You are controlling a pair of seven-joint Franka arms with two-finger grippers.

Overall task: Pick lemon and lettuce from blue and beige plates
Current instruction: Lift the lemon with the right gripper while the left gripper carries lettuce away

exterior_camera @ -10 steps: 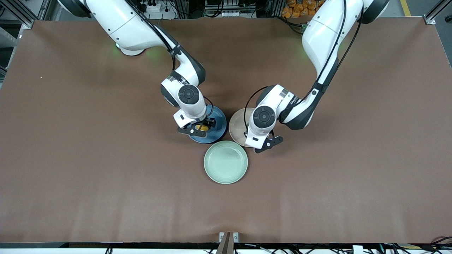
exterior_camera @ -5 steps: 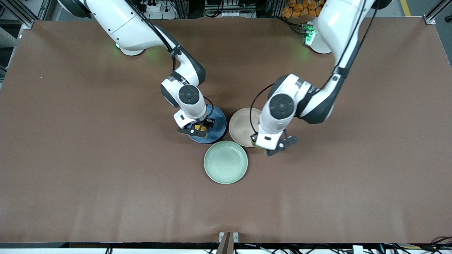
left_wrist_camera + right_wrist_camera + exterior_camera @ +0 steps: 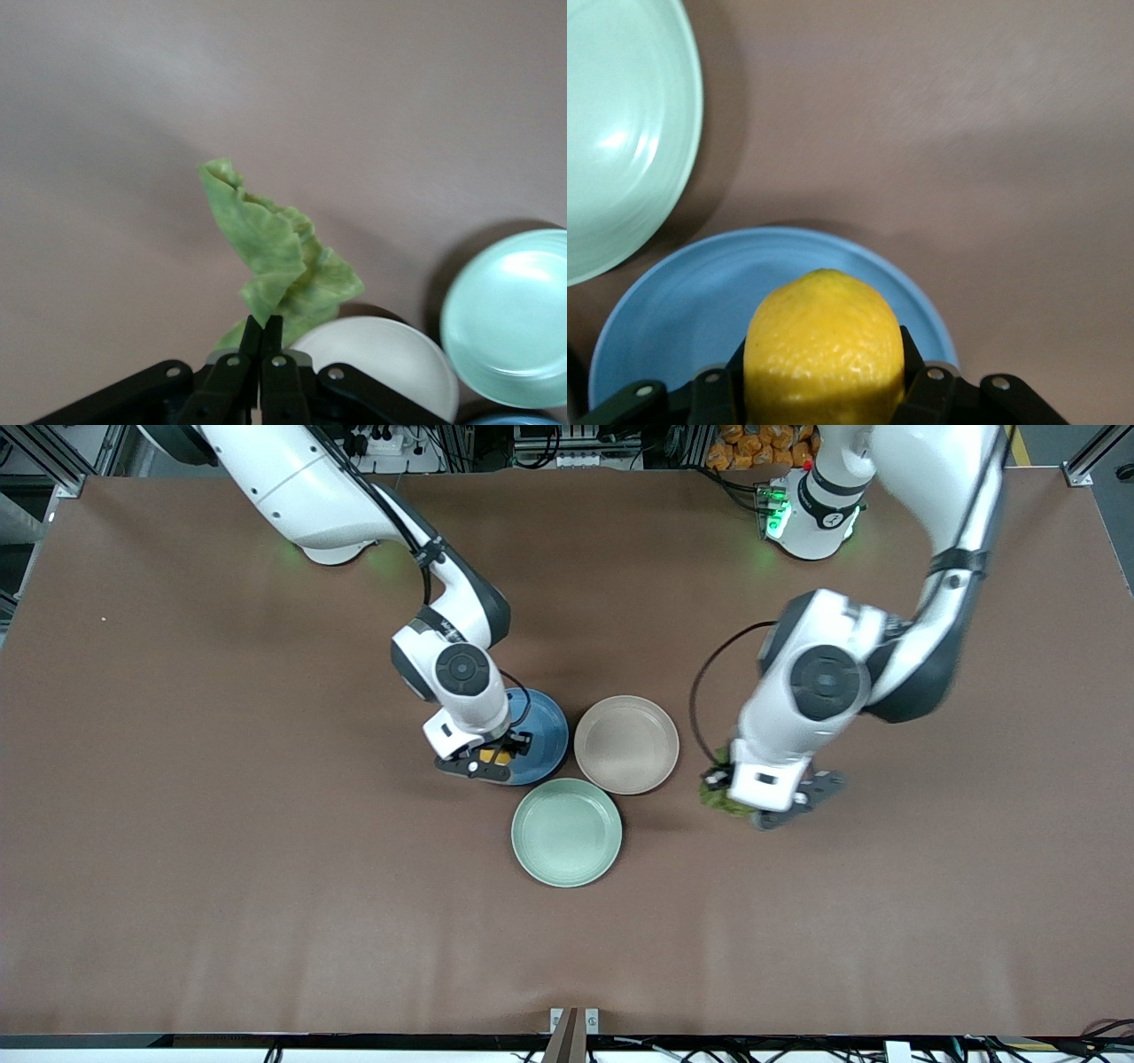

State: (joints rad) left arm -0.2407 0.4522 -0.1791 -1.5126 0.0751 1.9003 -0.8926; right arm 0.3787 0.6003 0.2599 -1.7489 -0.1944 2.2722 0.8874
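My right gripper (image 3: 485, 761) is shut on the yellow lemon (image 3: 498, 756) and holds it just over the blue plate (image 3: 542, 737). In the right wrist view the lemon (image 3: 824, 341) sits between the jaws above the blue plate (image 3: 691, 305). My left gripper (image 3: 749, 801) is shut on the green lettuce leaf (image 3: 719, 794) and holds it over bare table, beside the beige plate (image 3: 626, 744) toward the left arm's end. In the left wrist view the lettuce (image 3: 275, 257) hangs from the shut gripper (image 3: 264, 329), with the beige plate (image 3: 390, 363) below.
A pale mint-green plate (image 3: 567, 833) lies nearer the front camera, touching the gap between the blue and beige plates. It also shows in the left wrist view (image 3: 509, 314) and the right wrist view (image 3: 620, 133). Brown table (image 3: 266, 886) lies all round.
My left gripper has lifted the lettuce off the beige plate and carried it toward the left arm's end. My right gripper, shut on the lemon, has shifted slightly.
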